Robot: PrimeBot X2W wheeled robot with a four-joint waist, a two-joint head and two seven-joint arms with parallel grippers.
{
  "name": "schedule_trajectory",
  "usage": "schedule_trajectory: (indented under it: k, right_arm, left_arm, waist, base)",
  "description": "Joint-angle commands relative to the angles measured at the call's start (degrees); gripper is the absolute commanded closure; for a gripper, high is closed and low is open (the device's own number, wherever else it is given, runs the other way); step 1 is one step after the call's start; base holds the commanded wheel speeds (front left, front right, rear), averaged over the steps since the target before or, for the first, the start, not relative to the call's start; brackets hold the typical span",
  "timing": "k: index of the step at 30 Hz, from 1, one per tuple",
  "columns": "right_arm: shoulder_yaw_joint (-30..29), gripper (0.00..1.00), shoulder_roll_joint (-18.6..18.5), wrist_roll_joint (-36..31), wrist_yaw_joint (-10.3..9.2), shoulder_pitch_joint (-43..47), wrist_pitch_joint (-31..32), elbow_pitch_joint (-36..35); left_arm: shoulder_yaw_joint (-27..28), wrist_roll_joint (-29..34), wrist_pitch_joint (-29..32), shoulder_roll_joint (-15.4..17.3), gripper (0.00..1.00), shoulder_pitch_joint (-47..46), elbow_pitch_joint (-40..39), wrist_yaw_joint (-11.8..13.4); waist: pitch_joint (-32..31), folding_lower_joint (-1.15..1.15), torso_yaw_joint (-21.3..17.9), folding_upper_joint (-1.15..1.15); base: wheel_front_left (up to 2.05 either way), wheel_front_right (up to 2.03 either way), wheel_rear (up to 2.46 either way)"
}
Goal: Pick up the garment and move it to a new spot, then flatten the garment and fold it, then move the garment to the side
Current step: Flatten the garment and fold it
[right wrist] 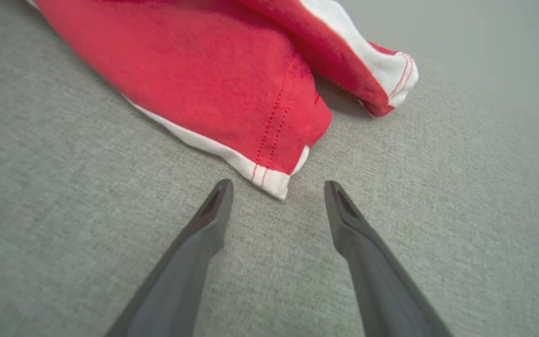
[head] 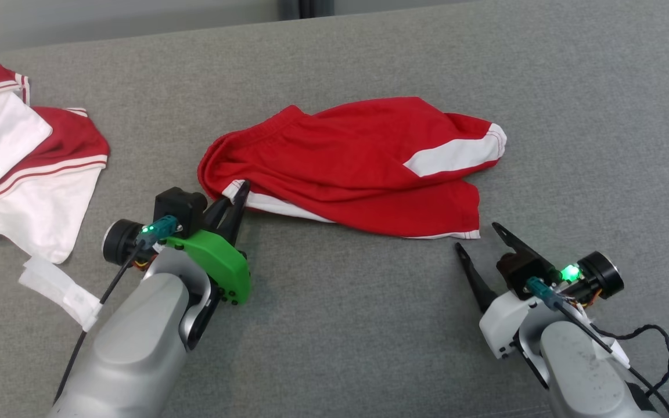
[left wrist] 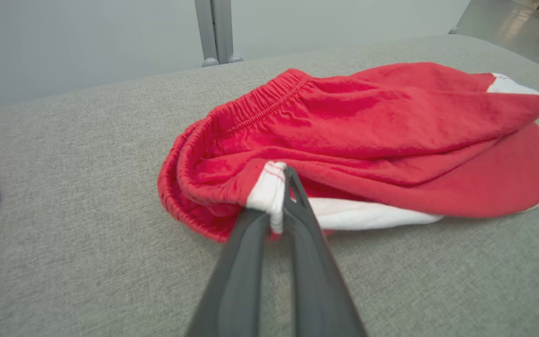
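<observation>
Spreading beneath red shorts [head: 358,162], grey upholstery [head: 334,325] reaches a metal post [left wrist: 214,28].

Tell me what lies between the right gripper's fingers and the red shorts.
Only bare grey upholstery: in the right wrist view the right gripper's fingers sit just short of the red shorts.

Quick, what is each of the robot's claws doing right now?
Left gripper: closed, pinching the white-trimmed edge of the red shorts.
Right gripper: open, holding nothing, near the shorts' hem.
</observation>
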Motion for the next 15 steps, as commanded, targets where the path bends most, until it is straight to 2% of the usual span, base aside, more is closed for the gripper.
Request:
schedule_trajectory:
  k: [1, 7, 8, 9, 10, 11, 12, 13, 14, 15]
  right_arm:
    - [0.0, 0.0, -0.3, -0.7, -0.06, -1.4, -0.1, 1.2]
    - [2.0, 0.0, -0.9, -0.9, -0.06, -4.4, -0.1, 4.1]
    - [2.8, 0.15, -1.0, -0.6, -0.06, -4.7, -0.1, 4.3]
    - [3.4, 0.47, -1.2, -0.3, -0.06, -5.1, -0.1, 4.6]
    - [3.8, 0.58, -1.3, -0.1, -0.06, -5.3, -0.1, 4.9]
    - [4.2, 0.58, -1.4, 0.2, -0.06, -5.5, -0.1, 5.2]
    - [4.6, 0.77, -1.6, 0.6, -0.07, -5.9, -0.1, 5.6]
    - [5.1, 0.87, -1.8, 0.9, -0.07, -6.2, -0.1, 5.9]
    - [5.4, 0.87, -1.9, 1.3, -0.07, -6.4, -0.1, 6.3]
    - [5.8, 1.0, -1.9, 1.9, -0.07, -6.6, -0.1, 6.6]
  left_arm:
    - [0.1, 0.0, -0.2, 0.7, 1.0, 0.9, -0.8, 0.1]
    - [0.3, -0.5, 0.2, 1.6, 1.0, 0.8, -4.2, 0.9]
    - [0.4, -0.6, 0.2, 1.7, 1.0, 0.8, -4.7, 0.9]
    - [0.5, -0.7, 0.3, 2.1, 1.0, 0.9, -5.3, 1.1]
    - [0.6, -0.7, 0.4, 2.3, 1.0, 0.9, -5.6, 1.2]
    - [0.7, -0.8, 0.5, 2.5, 1.0, 0.9, -6.0, 1.3]
    - [0.8, -1.0, 0.6, 2.7, 1.0, 1.0, -6.6, 1.4]
    - [0.9, -1.1, 0.7, 2.9, 1.0, 1.1, -7.0, 1.4]
    - [1.0, -1.2, 0.8, 3.1, 1.0, 1.2, -7.4, 1.4]
    - [1.2, -1.4, 0.8, 3.3, 1.0, 1.3, -7.8, 1.4]
  waist:
    - [0.7, 0.0, 0.5, 0.0]
    - [1.9, 0.0, 0.8, 0.0]
    - [2.0, 0.0, 0.8, 0.0]
    - [2.1, 0.0, 0.7, 0.0]
    - [2.2, 0.0, 0.7, 0.0]
    - [2.3, 0.0, 0.6, 0.0]
    - [2.3, 0.0, 0.5, 0.0]
    - [2.3, 0.0, 0.3, 0.0]
    - [2.3, 0.0, 0.2, 0.0]
    - [2.3, 0.0, 0.0, 0.0]
  base:
    - [0.0, 0.0, 0.0]
    - [0.0, 0.0, 0.0]
    - [0.0, 0.0, 0.0]
    - [0.0, 0.0, 0.0]
    - [0.0, 0.0, 0.0]
    - [0.0, 0.0, 0.0]
    - [0.0, 0.0, 0.0]
    - [0.0, 0.0, 0.0]
    - [0.0, 0.0, 0.0]
    - [0.0, 0.0, 0.0]
